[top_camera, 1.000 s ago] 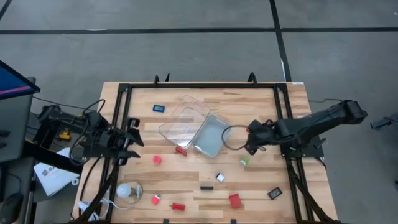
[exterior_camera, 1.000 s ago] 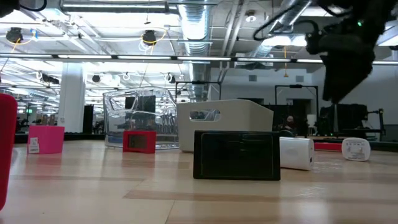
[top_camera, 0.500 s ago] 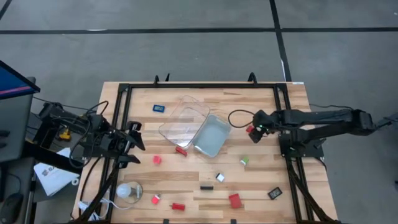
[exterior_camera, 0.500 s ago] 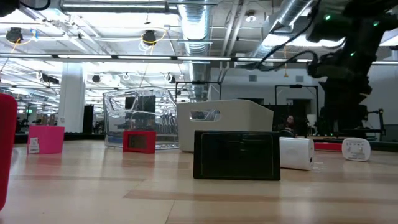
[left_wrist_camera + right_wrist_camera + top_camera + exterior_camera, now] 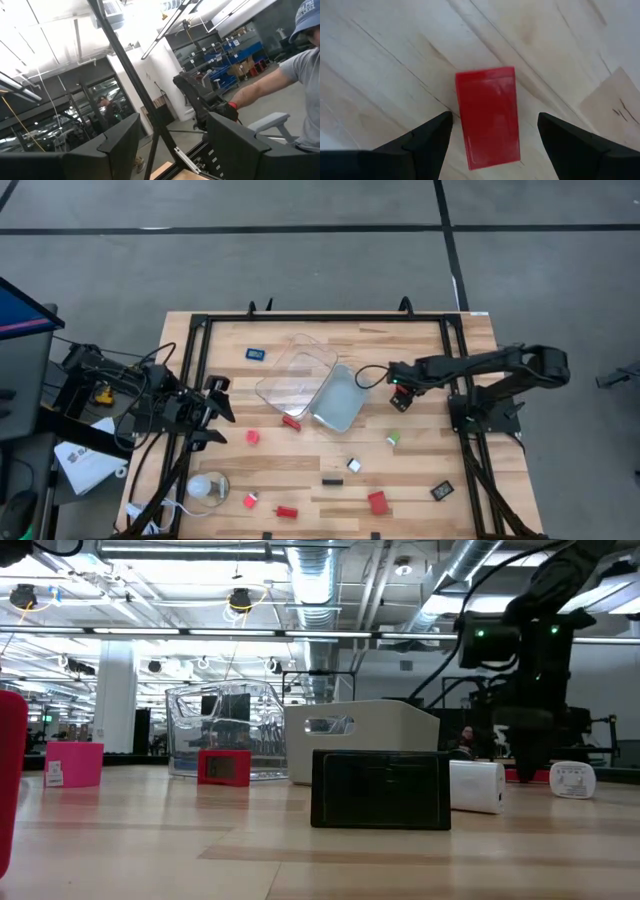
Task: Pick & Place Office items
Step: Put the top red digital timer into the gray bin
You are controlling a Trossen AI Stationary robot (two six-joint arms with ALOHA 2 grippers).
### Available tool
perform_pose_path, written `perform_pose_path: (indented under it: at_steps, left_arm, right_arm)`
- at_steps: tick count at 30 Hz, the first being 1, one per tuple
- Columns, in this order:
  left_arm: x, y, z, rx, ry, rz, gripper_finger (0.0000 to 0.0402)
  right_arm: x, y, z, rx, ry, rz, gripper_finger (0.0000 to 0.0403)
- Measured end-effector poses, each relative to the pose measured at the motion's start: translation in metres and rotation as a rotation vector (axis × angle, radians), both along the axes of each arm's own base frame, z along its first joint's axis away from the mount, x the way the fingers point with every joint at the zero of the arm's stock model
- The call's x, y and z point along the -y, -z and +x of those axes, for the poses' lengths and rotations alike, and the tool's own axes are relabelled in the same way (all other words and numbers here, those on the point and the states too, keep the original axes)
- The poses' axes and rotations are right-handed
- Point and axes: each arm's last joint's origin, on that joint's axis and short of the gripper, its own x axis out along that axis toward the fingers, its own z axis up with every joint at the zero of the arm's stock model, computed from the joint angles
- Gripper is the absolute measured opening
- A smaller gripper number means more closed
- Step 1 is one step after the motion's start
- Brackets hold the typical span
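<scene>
High view: the right hand (image 5: 399, 392) hangs over a red block (image 5: 400, 401) on the desk (image 5: 420, 470), at three o'clock from the clear trays (image 5: 310, 385); the left hand (image 5: 218, 411) waits at the nine o'clock edge.

Low view: the right arm (image 5: 525, 680) reaches down to the desk at three o'clock.

Left wrist view: fingers (image 5: 120, 145) spread, gripping nothing.

Right wrist view: fingers (image 5: 432, 137) spread, straddling the red block without touching it.

Red block (image 5: 487, 117) flat on table beside clear tray; other small red, green, black, white, blue pieces (image 5: 377, 501) scattered on wood.
</scene>
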Motion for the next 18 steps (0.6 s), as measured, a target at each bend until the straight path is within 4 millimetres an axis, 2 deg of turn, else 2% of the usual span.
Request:
perform_pose_path:
  at_steps: [10, 18]
  left_arm:
    - [0.0, 0.0001, 0.0, -0.013, 0.008, -0.017, 0.0227]
    - [0.0012, 0.0002, -0.0004, -0.02, 0.019, -0.026, 0.0227]
  right_arm:
    - [0.0007, 0.0021, 0.0006, -0.004, -0.016, 0.007, 0.0286]
    - [-0.0012, 0.0045, -0.0054, 0.031, -0.017, 0.01, 0.0233]
